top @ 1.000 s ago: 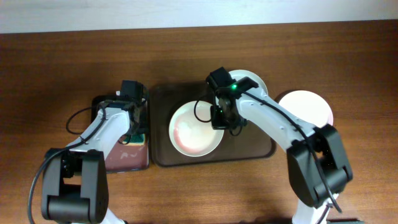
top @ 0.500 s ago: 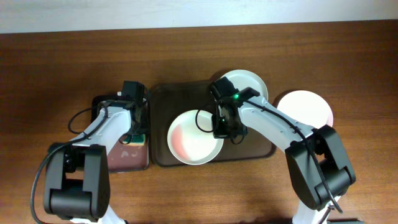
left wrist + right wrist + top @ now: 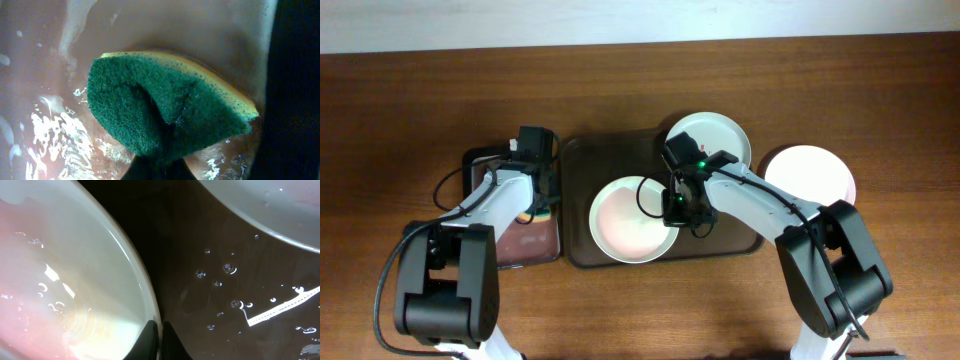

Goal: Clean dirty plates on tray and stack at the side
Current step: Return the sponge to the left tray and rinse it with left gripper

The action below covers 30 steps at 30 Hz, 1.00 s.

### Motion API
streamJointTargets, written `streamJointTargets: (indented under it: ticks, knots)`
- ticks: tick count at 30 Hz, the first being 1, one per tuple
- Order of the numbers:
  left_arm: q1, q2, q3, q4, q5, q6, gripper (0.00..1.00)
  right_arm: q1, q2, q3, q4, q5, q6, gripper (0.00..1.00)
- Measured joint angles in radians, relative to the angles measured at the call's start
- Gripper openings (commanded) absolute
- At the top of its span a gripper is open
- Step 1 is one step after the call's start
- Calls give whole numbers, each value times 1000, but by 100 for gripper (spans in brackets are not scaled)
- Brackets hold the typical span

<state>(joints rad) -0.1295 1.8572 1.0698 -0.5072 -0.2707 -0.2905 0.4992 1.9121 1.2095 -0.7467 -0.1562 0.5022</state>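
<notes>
plate (image 3: 630,220) at the tray's (image 3: 582,175) front, rim pinched tight by right gripper (image 3: 159,337); left gripper (image 3: 157,167) clamps the green sponge (image 3: 160,110).

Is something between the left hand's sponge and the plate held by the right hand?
Nothing tall shows. Between the sponge and the plate lie only the sponge tray's rim and the brown tray's left rim. The right hand grips the plate's right edge, off that path.
</notes>
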Motion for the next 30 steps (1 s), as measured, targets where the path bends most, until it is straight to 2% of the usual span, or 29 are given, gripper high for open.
streamJointTargets:
  ticks: [1, 2, 3, 10, 11, 14, 15, 16, 17, 21, 22, 23, 24, 26, 28, 29, 30]
  knots:
    - [0, 0, 2, -6, -2, 5, 18, 0, 0, 0, 0, 0, -1, 24]
    - [0, 0, 5, -23, -6, 13, 42, 0, 0, 0, 0, 0, -3, 25]
    - [0, -1, 12, -48, -12, 20, 54, 0, 0, -7, 0, -3, 0, 25]
    - [2, -36, 21, -234, 10, 41, 61, 0, 0, -15, 0, -7, -1, 25]
    - [2, -36, 21, -240, 13, 41, 60, 0, 0, -15, 0, -7, -1, 24]
    - [2, -36, 21, -262, 28, 43, 38, 0, 0, -15, 0, -7, -1, 24]
    - [2, -36, 21, -268, 37, 46, 24, 0, 0, -15, 0, -7, -1, 24]
    - [2, -36, 21, -270, 48, 48, 6, 0, 0, -15, 0, -7, -1, 24]
    - [2, -36, 21, -274, 60, 50, 1, 0, 0, -15, 0, -7, -1, 24]
    - [2, -40, 21, -282, 88, 51, 0, 0, 0, -15, 0, -7, -1, 26]
    - [5, -40, 22, -286, 89, 52, 24, 0, 0, -15, 0, -7, -1, 37]
    - [8, -41, 27, -294, 93, 51, 62, 0, 0, -15, 0, -7, -2, 40]
    - [9, -45, 34, -305, 99, 49, 74, 0, 0, -15, 1, -11, 2, 40]
    - [10, -73, 60, -320, 107, 55, 75, 0, 0, -15, 4, -15, -1, 40]
    - [10, -116, 85, -324, 130, 52, 81, 0, 0, -15, 5, -15, -1, 36]
    - [11, -137, 90, -340, 151, 51, 81, 0, 0, -15, 8, -15, -1, 24]
    - [11, -141, 90, -352, 166, 53, 81, 0, 0, -15, 8, -15, -2, 20]
